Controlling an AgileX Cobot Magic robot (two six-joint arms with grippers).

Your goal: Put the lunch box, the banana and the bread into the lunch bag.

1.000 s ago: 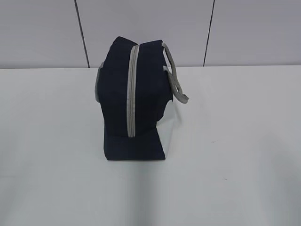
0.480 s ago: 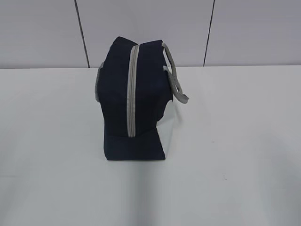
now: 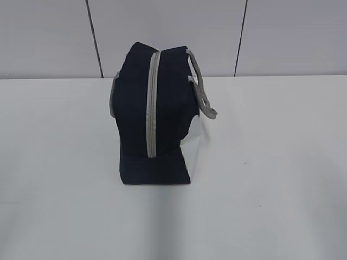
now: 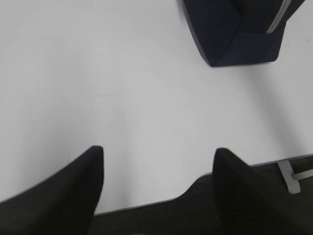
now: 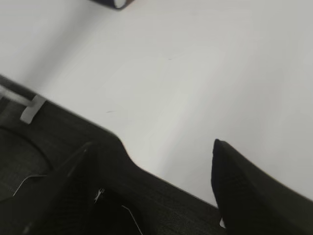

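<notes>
Exterior view shows only the lunch bag (image 3: 154, 116) on the table (image 3: 282, 162), zipped shut, navy with a grey zipper (image 3: 152, 103); no food is visible, so packing looks finished. Left gripper (image 4: 159, 171) and right gripper (image 5: 154, 169) hang open, empty, near the table edge.
</notes>
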